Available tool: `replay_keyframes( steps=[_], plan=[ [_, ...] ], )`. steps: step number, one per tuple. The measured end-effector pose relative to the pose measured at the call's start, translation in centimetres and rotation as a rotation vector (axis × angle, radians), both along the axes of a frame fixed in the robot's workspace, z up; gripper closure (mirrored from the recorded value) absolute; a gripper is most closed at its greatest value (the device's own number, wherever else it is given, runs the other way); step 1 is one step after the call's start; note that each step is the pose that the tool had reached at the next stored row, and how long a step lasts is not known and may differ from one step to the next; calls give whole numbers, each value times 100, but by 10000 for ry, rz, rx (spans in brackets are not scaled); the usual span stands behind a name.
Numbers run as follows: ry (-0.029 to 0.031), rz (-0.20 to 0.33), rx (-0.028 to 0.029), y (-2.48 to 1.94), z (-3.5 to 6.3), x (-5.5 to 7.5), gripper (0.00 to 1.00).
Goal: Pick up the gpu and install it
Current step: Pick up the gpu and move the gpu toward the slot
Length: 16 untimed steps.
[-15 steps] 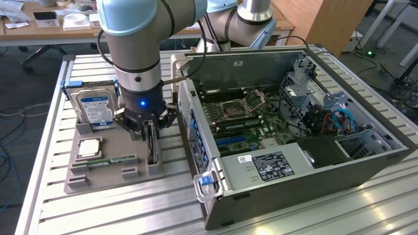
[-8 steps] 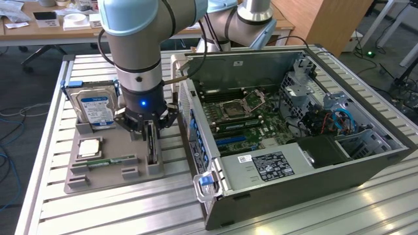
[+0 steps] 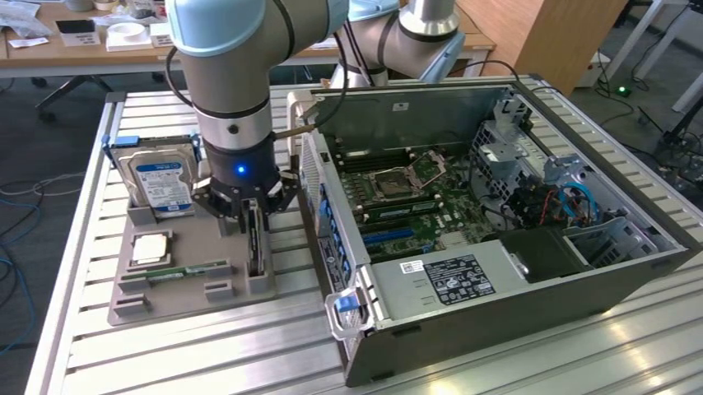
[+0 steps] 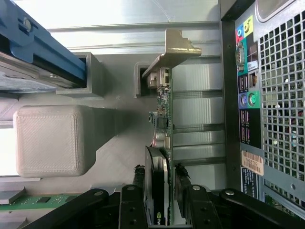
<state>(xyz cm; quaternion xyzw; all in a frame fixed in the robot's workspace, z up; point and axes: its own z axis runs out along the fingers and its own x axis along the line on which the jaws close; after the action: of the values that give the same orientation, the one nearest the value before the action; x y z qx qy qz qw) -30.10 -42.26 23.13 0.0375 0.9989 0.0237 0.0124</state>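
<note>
Jaws pinch the gpu (image 4: 157, 179) standing slotted in the tray (image 4: 114, 157): pick-up step, likely calling for a straight lift.

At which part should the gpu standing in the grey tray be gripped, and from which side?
The gpu stands on edge in the tray's holders, upper edge free. So probably pinch its two flat faces at the black cooler, coming from above.
</note>
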Motion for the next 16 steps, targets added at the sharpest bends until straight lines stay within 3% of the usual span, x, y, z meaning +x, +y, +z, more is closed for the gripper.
replay_keyframes(
  steps=[6, 8, 11, 16],
  plan=[
    [1, 0, -1, 0, 0, 0, 61],
    [1, 0, 0, 0, 0, 0, 63],
    [1, 0, -1, 0, 0, 0, 74],
    [0, 0, -1, 1, 0, 0, 74]
  ],
)
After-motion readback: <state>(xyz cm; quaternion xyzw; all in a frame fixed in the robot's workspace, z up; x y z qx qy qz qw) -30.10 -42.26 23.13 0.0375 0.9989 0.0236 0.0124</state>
